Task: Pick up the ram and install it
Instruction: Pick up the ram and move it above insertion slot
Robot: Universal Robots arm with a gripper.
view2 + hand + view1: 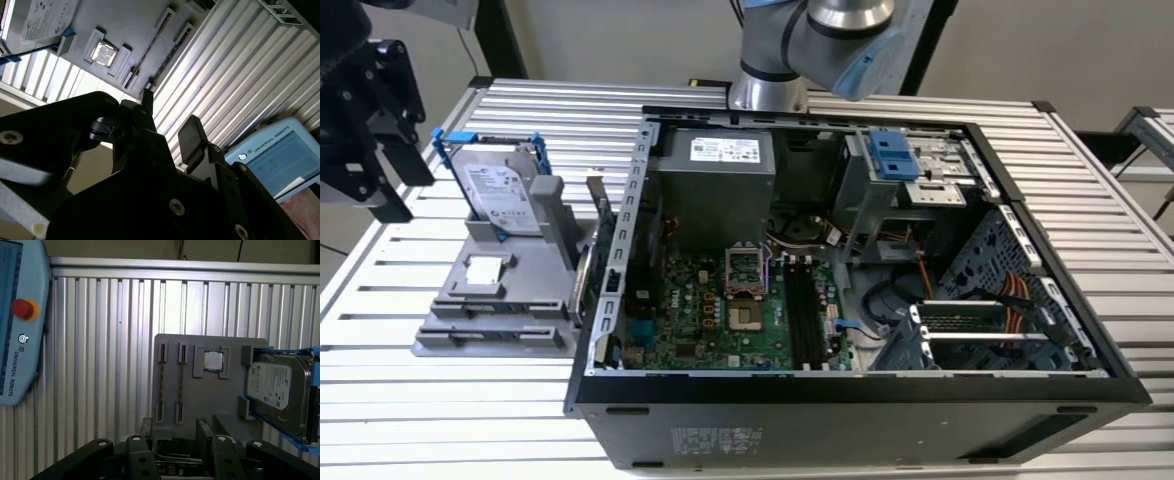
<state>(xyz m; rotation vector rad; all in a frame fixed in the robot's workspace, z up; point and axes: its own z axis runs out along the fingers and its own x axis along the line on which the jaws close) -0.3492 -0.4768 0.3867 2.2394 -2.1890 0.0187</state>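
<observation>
Currently the black two-finger gripper (175, 432) is hovering empty with its fingers apart, while the long thin dark ram (180, 385) is sitting, seemingly edge-up, in a slot of the grey plastic holder (200, 400), near the silver-labelled hard drive (275, 390) on the ribbed aluminium table (100, 365).

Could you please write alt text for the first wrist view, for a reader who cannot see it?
The open, empty gripper hangs over a grey parts holder on a ribbed metal table. The holder carries two thin ram sticks on edge, a square processor chip and a hard drive in a blue frame. A pale blue teach pendant lies apart from it.
</observation>
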